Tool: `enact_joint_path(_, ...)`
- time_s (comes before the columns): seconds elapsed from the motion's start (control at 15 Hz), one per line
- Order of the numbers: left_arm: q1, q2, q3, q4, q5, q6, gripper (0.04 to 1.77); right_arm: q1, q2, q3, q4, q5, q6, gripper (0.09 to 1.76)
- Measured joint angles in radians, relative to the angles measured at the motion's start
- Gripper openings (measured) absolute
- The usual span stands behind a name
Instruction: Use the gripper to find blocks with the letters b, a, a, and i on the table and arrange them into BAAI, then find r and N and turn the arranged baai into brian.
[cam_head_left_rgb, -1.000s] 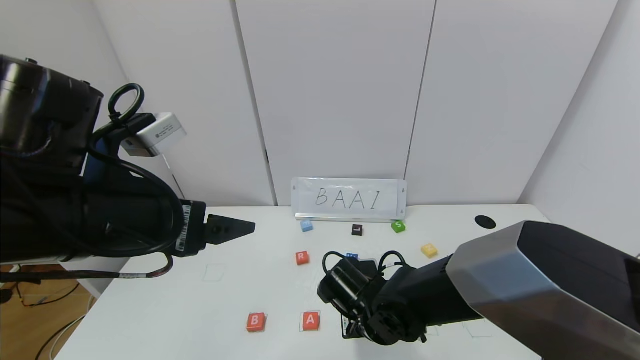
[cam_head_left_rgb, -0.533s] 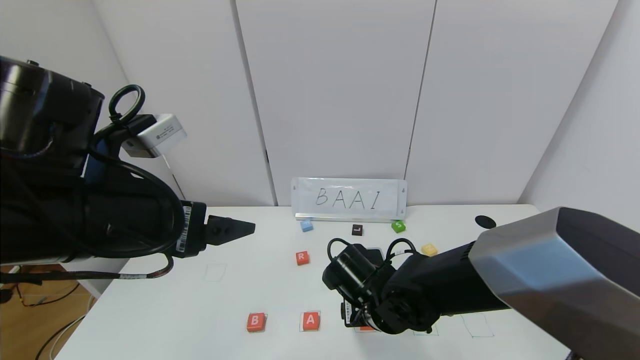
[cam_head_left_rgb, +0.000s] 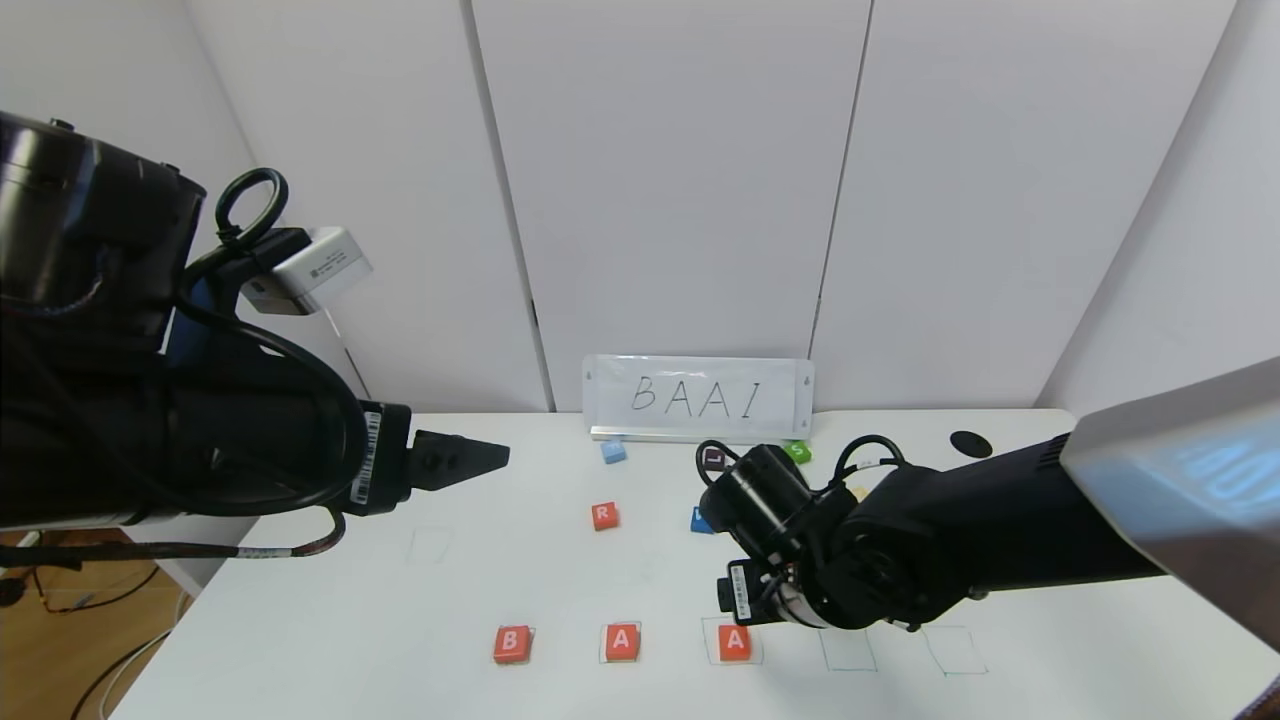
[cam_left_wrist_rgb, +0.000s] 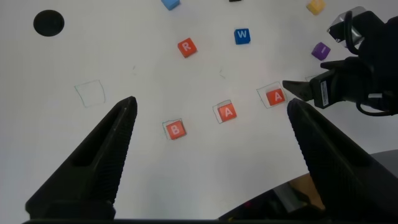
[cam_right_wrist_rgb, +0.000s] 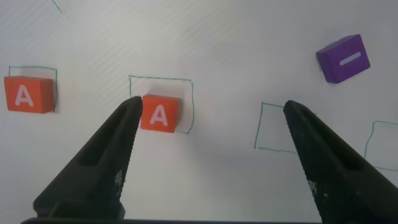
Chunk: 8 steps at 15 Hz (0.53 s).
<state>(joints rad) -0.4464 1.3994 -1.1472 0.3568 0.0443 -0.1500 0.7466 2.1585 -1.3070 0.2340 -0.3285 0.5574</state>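
The right claw (cam_right_wrist_rgb: 208, 155) hangs above the tabletop (cam_head_left_rgb: 330, 610) with its two pointed fingers (cam_right_wrist_rgb: 102, 158) spread wide and nothing between them. In the right wrist view one fingertip appears just beside the second A block (cam_right_wrist_rgb: 160, 114), which sits flat inside a green hand-drawn square (cam_right_wrist_rgb: 160, 104); whether the tip touches the block cannot be told. In the head view the right claw's black body (cam_head_left_rgb: 800, 560) is just far of that A block (cam_head_left_rgb: 734, 642), and its own fingers are hidden there.

Along the near edge of the tabletop the orange-red blocks stand in a row, well apart from each other: the B block (cam_head_left_rgb: 511, 644) on the left, the first A block (cam_head_left_rgb: 621, 641) in the middle, the second A block on the right. Right of them lie two more green squares (cam_head_left_rgb: 848, 650), both bare. The purple I block (cam_right_wrist_rgb: 343, 58) lies far and to the right of the row, face up, outside the squares.

Farther back, the orange-red R block (cam_head_left_rgb: 603, 516) sits near the middle of the tabletop, with the blue W block (cam_left_wrist_rgb: 242, 35) to its right, partly hidden behind the right arm in the head view. At the far edge a card (cam_head_left_rgb: 698, 398) reading BAAI stands against the wall, with a light blue block (cam_head_left_rgb: 613, 451) and a green S block (cam_head_left_rgb: 797, 451) in front of it.

The left claw (cam_head_left_rgb: 455, 462) is raised over the left side of the tabletop, its fingers (cam_left_wrist_rgb: 99, 165) spread wide and empty.
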Motion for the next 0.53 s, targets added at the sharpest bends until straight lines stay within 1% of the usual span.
enact_joint_path(0.13,0.0,-0.001,0.002,0.002,0.0,0.004,1.72,-0.029,-0.046,0.058,-0.001,0.074,-0.11,1.65)
enact_joint_path(0.27,-0.004,-0.004,0.006,0.0,0.001,0.007,1.72,-0.076,-0.087,0.104,-0.004,0.13,-0.217,1.66)
enact_joint_path(0.4,-0.009,-0.006,0.009,-0.001,0.001,0.007,1.72,-0.122,-0.108,0.123,-0.007,0.169,-0.277,1.67)
enact_joint_path(0.53,-0.011,-0.007,0.01,-0.001,0.001,0.007,1.72,-0.172,-0.116,0.132,-0.008,0.232,-0.369,1.68)
